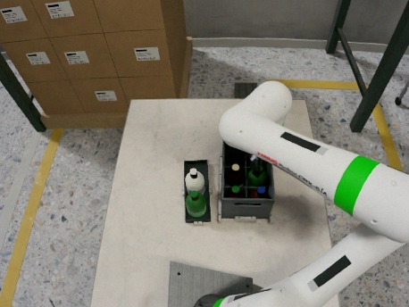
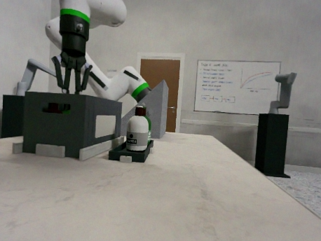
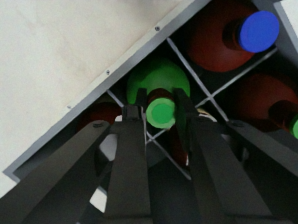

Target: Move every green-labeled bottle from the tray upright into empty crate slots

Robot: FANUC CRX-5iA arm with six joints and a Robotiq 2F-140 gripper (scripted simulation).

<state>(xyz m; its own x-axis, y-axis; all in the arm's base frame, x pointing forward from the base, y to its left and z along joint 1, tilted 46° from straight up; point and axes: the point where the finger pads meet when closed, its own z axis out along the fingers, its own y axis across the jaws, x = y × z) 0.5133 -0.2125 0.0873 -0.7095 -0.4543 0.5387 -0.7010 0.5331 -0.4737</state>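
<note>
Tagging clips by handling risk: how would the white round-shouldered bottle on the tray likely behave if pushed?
The white round-shouldered bottle would probably stay stiff, its walls looking smooth and rigid. Pushed high, it might tip, standing tall over the low-rimmed tray.

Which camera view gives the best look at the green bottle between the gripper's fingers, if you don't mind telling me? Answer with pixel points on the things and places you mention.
The wrist view: green bottle (image 1: 257, 177) (image 3: 159, 80) and light-green cap both show. The top view shows its body, neck partly obscured; in the exterior view, the crate (image 1: 246, 210) (image 2: 52, 127) hides it.

Toward the table's far right corner, the crate (image 1: 246, 209) (image 2: 52, 126) is grey. The tray (image 1: 207, 215) (image 2: 127, 155) is blackish green.
</note>
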